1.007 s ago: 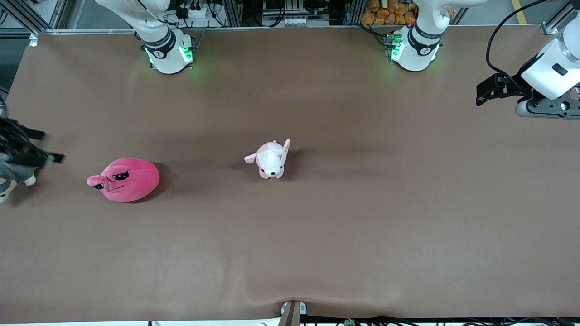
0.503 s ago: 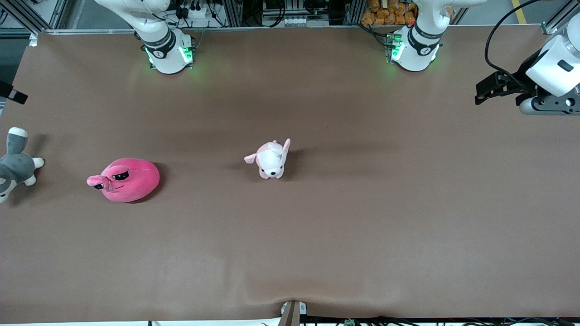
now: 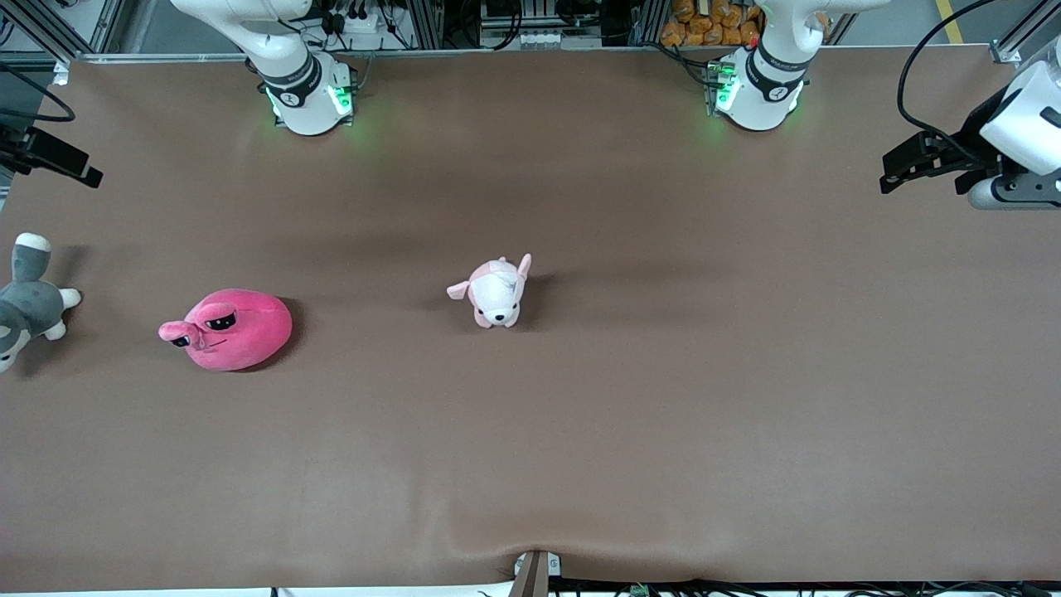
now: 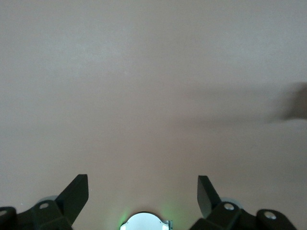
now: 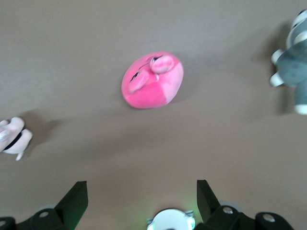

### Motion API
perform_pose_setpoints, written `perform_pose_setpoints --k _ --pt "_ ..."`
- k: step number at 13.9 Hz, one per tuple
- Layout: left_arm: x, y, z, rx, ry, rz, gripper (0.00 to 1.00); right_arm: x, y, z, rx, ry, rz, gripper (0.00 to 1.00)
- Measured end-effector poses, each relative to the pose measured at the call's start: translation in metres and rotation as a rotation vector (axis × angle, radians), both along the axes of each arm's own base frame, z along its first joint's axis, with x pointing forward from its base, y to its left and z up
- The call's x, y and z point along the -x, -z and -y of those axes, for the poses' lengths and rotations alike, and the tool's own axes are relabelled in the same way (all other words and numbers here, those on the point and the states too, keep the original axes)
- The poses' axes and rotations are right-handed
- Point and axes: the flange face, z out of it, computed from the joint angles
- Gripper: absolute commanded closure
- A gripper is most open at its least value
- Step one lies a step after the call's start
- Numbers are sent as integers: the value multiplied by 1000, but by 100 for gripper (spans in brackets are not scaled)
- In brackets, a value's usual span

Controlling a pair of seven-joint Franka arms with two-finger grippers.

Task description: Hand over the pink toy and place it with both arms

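Observation:
The pink toy [image 3: 228, 329] lies on the brown table toward the right arm's end, with its snout pointing to that end. It also shows in the right wrist view [image 5: 152, 80], apart from the fingers. My right gripper [image 3: 79, 170] hangs over the table's edge at the right arm's end. It is open and empty in its own wrist view [image 5: 142, 191]. My left gripper [image 3: 899, 170] is up over the left arm's end of the table. It is open and empty over bare table [image 4: 143, 187].
A small pale pink-and-white plush dog [image 3: 495, 292] sits mid-table and shows in the right wrist view [image 5: 12, 134]. A grey-and-white plush animal [image 3: 25, 303] lies at the table's edge at the right arm's end, also in the right wrist view [image 5: 292, 62].
My right gripper has moved from over the grey-and-white plush toward the robots' side, uncovering it. My left gripper has barely moved. The toys have not moved.

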Motion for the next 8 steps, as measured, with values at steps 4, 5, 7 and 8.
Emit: perform_pose_setpoints --k 4,5,7,8 --pt "-1 -1 -1 3 51 5 0 2 -23 -8 21 -16 46 0" --pt "-1 -1 -2 3 53 5 0 2 -24 -9 21 -18 46 0" --pt "-1 -1 -2 3 54 5 0 2 -24 -12 21 -24 46 0" --pt "-1 -1 -2 2 54 6 0 2 -24 -13 20 -26 46 0"
